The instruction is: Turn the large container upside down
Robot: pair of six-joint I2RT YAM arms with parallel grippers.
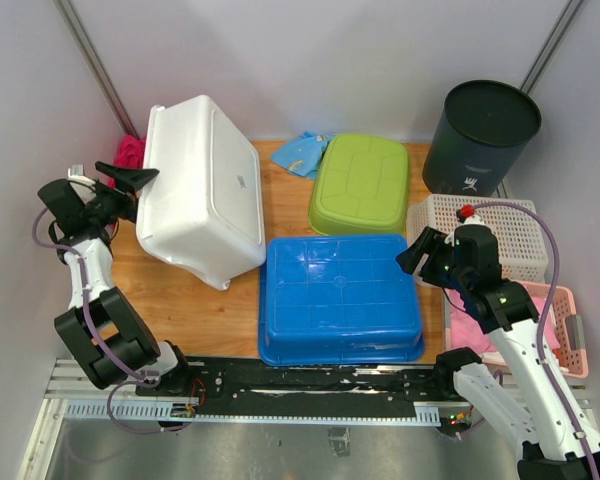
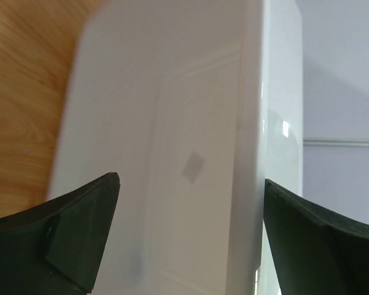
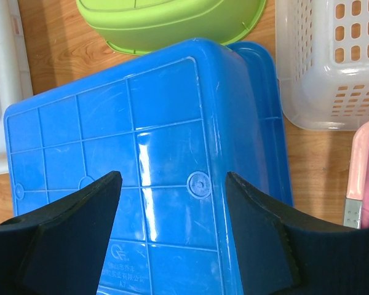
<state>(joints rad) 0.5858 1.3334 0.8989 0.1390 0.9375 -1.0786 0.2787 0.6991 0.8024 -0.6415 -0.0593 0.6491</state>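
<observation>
The large white container (image 1: 200,190) stands tilted on the wooden table at the left, its base turned up and toward the right. It fills the left wrist view (image 2: 190,123). My left gripper (image 1: 130,180) is open at the container's left edge, one finger on each side of it in the left wrist view (image 2: 190,181); whether it touches is unclear. My right gripper (image 1: 420,250) is open and empty above the right side of an upside-down blue container (image 1: 340,295), as the right wrist view shows (image 3: 173,175).
An upside-down green container (image 1: 362,182) sits behind the blue one (image 3: 141,153). A dark round bin (image 1: 480,135) stands back right. A white lattice basket (image 1: 500,235) and a pink basket (image 1: 560,320) lie right. A blue cloth (image 1: 302,152) and pink cloth (image 1: 130,152) lie at the back.
</observation>
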